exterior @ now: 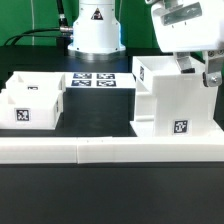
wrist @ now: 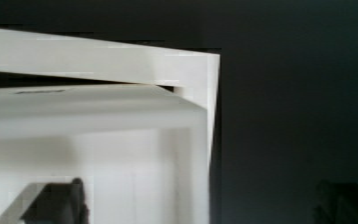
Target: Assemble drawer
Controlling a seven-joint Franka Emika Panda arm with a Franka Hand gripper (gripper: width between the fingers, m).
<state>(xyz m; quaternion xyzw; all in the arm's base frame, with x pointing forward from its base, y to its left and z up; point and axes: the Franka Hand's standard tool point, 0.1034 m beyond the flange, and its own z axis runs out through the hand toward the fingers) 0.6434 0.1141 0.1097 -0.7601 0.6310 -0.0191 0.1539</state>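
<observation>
Arm is reaching in from the top of the exterior view, its gripper (exterior: 200, 72) hanging over the near right upper corner of the drawer case (exterior: 165, 100) on the exterior view's right. The case is standing upright on the black table (exterior: 110, 195), open top facing up and a square tag (exterior: 181, 128) showing on its front wall. In the wrist view the dark fingers (wrist: 51, 203) are sitting spread wide apart. One is overlapping the white wall of the case (wrist: 123, 150), while the other is showing against dark background, clear of the wall's edge, so nothing is being pinched. Whether the near finger is touching the wall cannot be told. The drawer tray (exterior: 35, 105) is lying well apart on the exterior view's left, open side up and carrying its own tag (exterior: 22, 115). The marker board (exterior: 95, 81) is lying flat between tray and case, just in front of the arm's white base (exterior: 95, 28). A long white bar (exterior: 110, 151) is running across the table in front of both parts, and the front of the case is sitting just behind it.
</observation>
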